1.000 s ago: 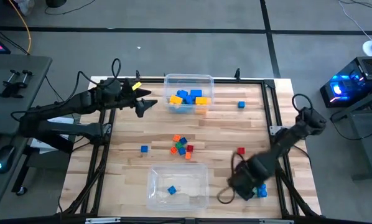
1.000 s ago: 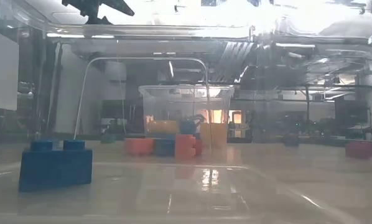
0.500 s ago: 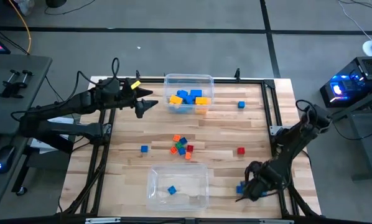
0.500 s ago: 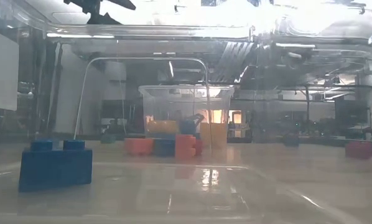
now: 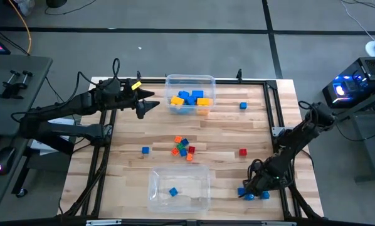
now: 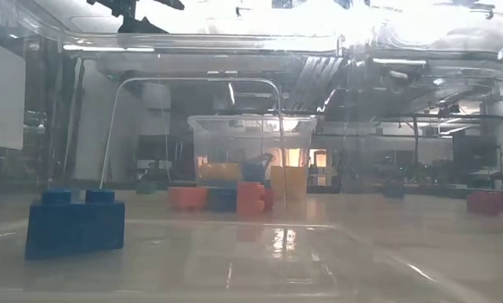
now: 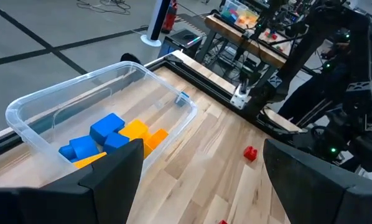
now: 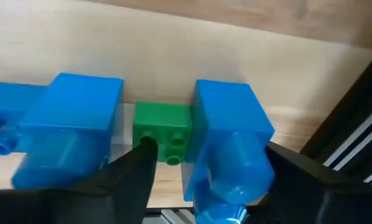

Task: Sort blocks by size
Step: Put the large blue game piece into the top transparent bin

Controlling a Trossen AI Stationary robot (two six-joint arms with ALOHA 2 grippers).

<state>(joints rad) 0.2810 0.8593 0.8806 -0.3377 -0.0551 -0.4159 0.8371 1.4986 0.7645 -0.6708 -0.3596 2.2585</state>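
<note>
The right pincer (image 5: 251, 192), low at the counter's (image 5: 225, 135) near right corner, has its fingers spread around the right-hand one of two blue blocks with a green block (image 8: 163, 132) wedged between them. Mid-counter lies a cluster of small blocks (image 5: 183, 147). Farther off, the left pincer (image 5: 151, 103) hovers wide open beside the far bin (image 5: 189, 80) of blue and yellow blocks.

Blocks (image 5: 183, 148) scattered, some binned

Two dark jointed arms trailing black cables, the left arm (image 5: 81, 107) wearing a yellow tag.
</note>
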